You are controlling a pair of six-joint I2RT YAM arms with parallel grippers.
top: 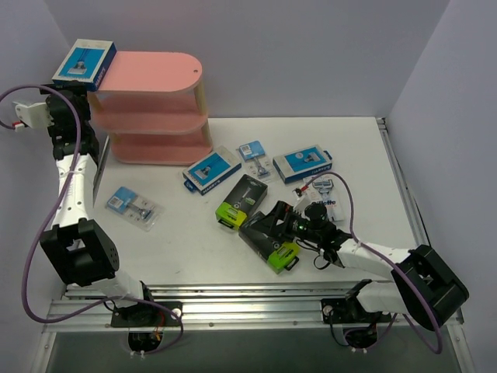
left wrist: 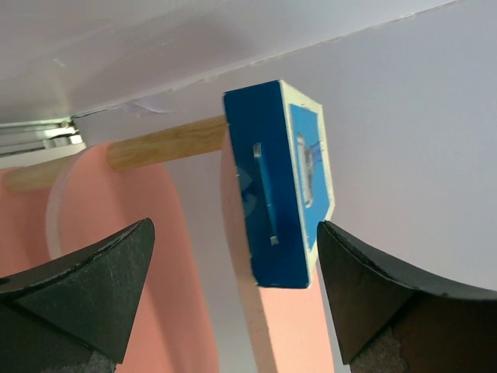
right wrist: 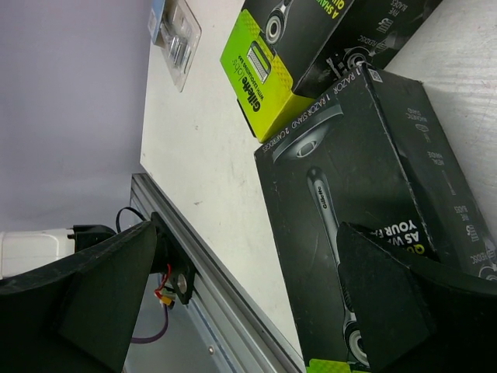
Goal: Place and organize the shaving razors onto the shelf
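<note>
Razors (top: 307,163) lie scattered over the desk (top: 194,233). Nearest, a black box (top: 268,242) sits under the right hand (right wrist: 248,295), whose jaws gape wide and grip nothing. Farther back, a blue box (top: 85,62) rests on the shelf (top: 155,66), on its top board, with the left hand (left wrist: 234,229) beside it, spread wide and empty.

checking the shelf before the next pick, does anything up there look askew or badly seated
Yes: the blue-and-white box on top of the shelf sits at the very left end, slightly skewed, and seems to overhang the board's edge. The left fingers stand open beside it, not touching.
</note>
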